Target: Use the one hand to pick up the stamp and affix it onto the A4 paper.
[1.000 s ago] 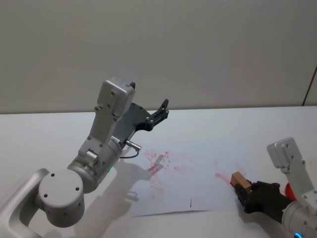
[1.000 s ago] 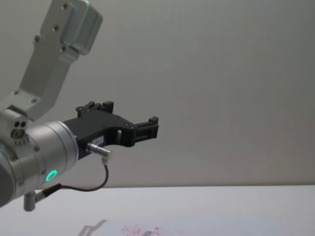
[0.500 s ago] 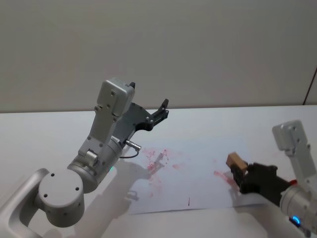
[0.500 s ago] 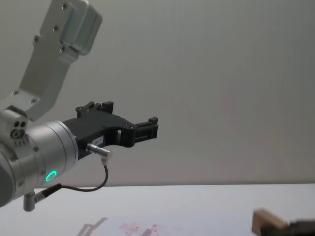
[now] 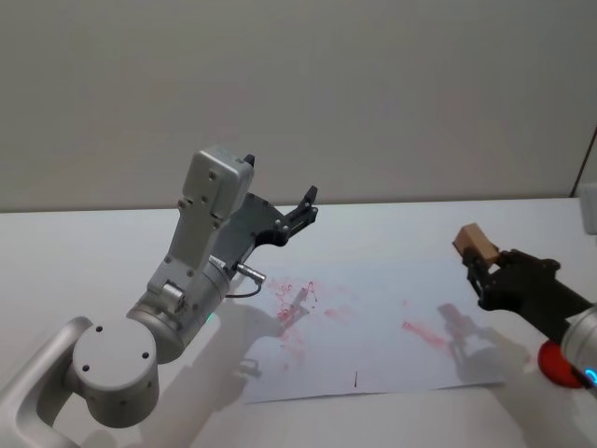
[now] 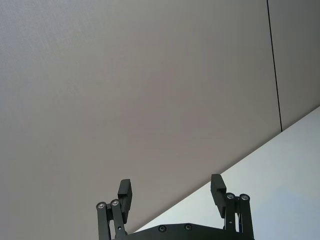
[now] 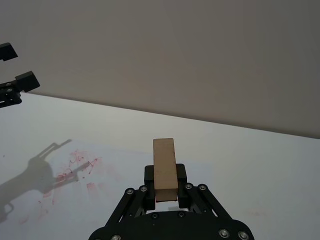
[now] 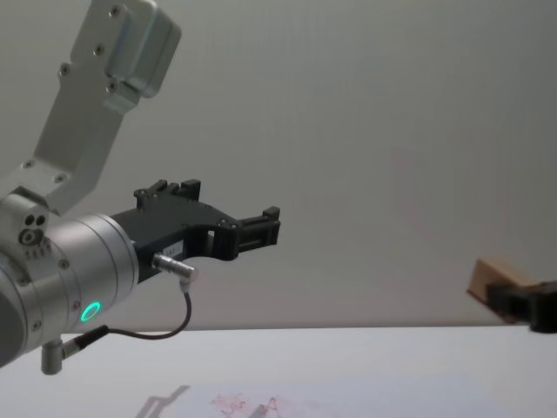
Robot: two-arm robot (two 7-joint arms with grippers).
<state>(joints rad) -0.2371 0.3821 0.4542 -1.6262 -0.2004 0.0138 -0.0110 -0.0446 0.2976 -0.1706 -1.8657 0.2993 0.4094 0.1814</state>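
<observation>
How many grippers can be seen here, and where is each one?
2. The left gripper hangs open above the table's left side. The right gripper holds the stamp in the air over the paper's right edge.

Right gripper clamped on the stamp, held above the table.
Stamp is a tan wooden block, upright between the black fingers. A4 paper with pink-red marks lies below and to one side. Left gripper visible farther off, at frame edge.
</observation>
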